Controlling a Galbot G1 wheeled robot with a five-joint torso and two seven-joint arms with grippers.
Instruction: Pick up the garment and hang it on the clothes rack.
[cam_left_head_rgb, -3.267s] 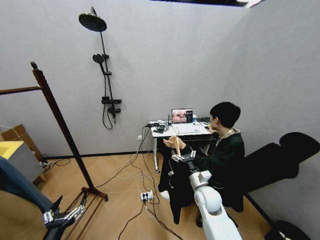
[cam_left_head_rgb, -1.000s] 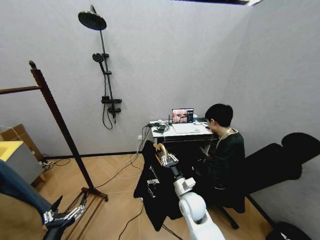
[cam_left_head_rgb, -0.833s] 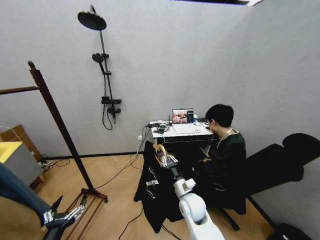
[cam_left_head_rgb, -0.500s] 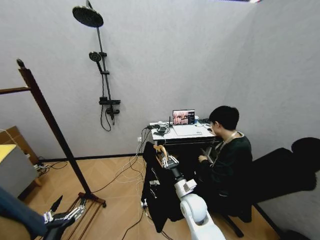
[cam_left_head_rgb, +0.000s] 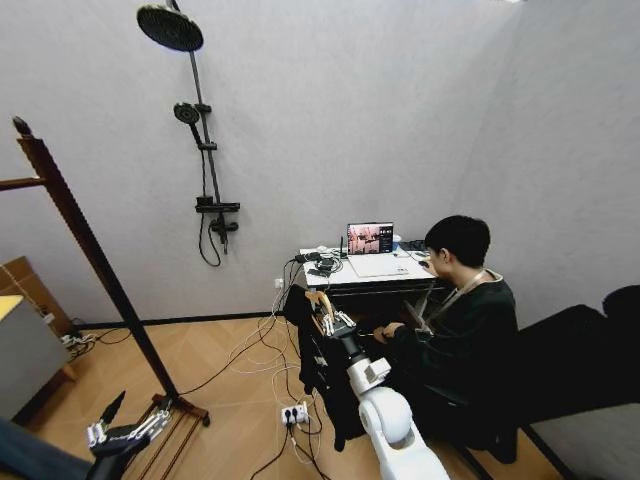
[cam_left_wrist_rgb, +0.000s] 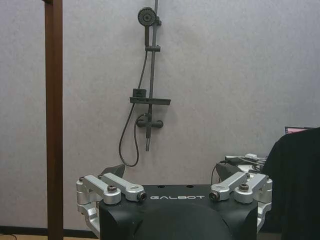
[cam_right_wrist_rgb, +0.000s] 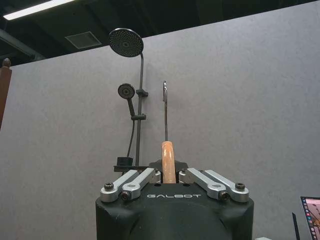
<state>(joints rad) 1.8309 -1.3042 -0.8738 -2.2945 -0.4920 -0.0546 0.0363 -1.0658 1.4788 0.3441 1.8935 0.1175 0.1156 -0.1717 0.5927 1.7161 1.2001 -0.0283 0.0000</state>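
In front of the robot, right claw (cam_left_head_rgb: 332, 322) is pinched on the wooden hanger (cam_right_wrist_rgb: 168, 161) of the garment (cam_left_head_rgb: 325, 375), held up w/ black cloth hanging below it and the metal hook (cam_right_wrist_rgb: 164, 107) pointing up, just beside the surface (cam_left_head_rgb: 375, 270) w/ laptop (cam_left_head_rgb: 370, 240). Left claw (cam_left_head_rgb: 125, 433) sits well above the floor, fingers (cam_left_wrist_rgb: 120, 186) spread, nothing in them, next to the clothes rack (cam_left_head_rgb: 75, 225), which stands well apart from the garment
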